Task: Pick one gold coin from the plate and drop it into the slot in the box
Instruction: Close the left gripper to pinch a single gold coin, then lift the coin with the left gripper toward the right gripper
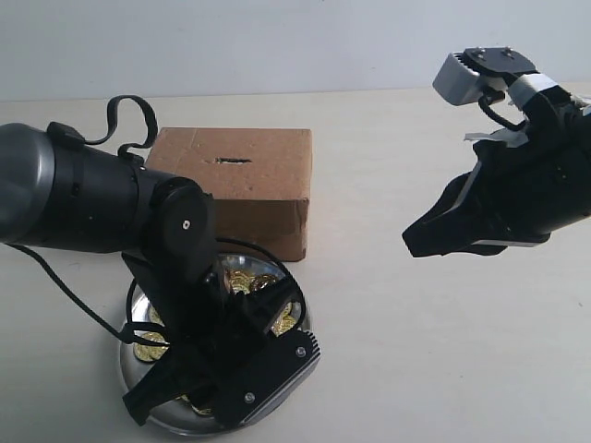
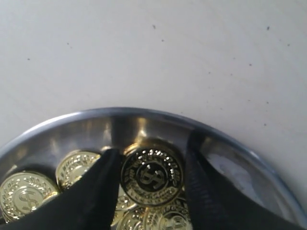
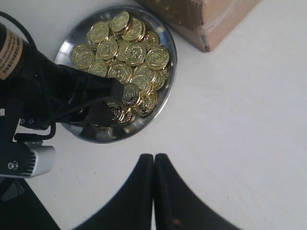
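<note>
Left wrist view: left gripper [image 2: 152, 149] is sitting in plate [image 2: 72, 125], fingers [image 2: 103, 189] pinching one coin [image 2: 151, 176] edge-to-edge. Right gripper [image 3: 154, 165] is hovering fully closed, empty.

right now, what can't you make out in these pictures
- Exterior view: the left arm covers most of the plate, hiding the left gripper's fingertips.
- Left wrist view: the fingers flank one gold coin, but whether they pinch it is unclear; the bottom edge cuts them off.
- Right wrist view: the top edge cuts the box, so the slot is out of frame there.
</note>
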